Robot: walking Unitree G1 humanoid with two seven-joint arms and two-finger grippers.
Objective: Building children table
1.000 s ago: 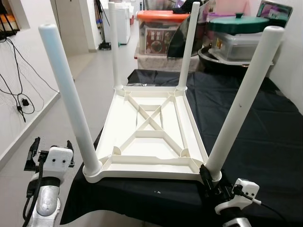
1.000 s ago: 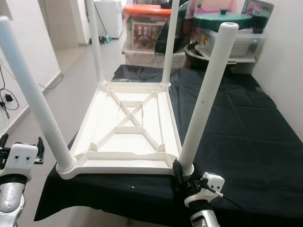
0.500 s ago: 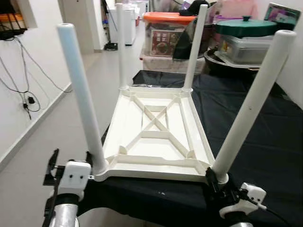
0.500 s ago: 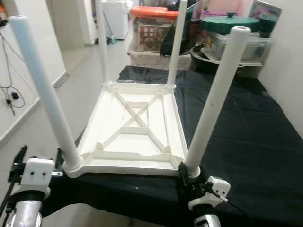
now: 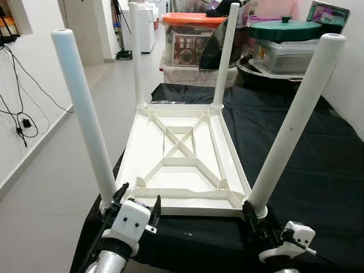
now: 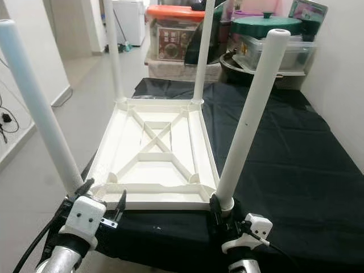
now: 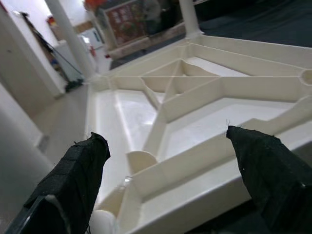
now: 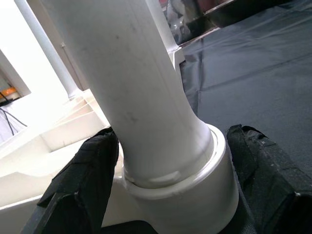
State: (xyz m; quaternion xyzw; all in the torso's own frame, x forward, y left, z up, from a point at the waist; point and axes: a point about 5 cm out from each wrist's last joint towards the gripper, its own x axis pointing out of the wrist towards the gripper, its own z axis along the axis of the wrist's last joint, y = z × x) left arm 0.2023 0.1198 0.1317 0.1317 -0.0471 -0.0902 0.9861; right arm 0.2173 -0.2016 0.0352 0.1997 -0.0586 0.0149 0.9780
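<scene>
White children table [image 5: 181, 159] lies upside down, top face down on a surface covered by a black cloth [image 5: 307, 153], ribbed underside with an X brace facing up. Four white legs stand up from its corners: near-left leg [image 5: 84, 114], near-right leg [image 5: 296, 122], far-left leg [image 5: 136, 54], far-right leg [image 5: 226, 54]. The near edge of the children table sits close to the near edge of the black cloth.

Right tool [image 5: 253, 219] is at the near-right corner of the children table, low at the base of the near-right leg. In the right wrist view its fingers [image 8: 80, 187] sit either side of the leg's socket collar, spread about as wide as the collar; contact cannot be confirmed, so firm hold cannot be told.

Left tool [image 5: 136, 200] is at the near-left corner of the children table, just beside the base of the near-left leg. In the left wrist view its fingers [image 7: 73, 180] are spread wide apart, holding nothing, the table's near rim and ribs between and beyond them.

Beyond the far end of the children table: a clear storage box with orange lid [image 5: 193, 37], and right of that a grey bin with a green lid [image 5: 287, 42]. Left of the children table is pale tiled floor [image 5: 57, 170], with black cables [image 5: 20, 91] along the white wall.
</scene>
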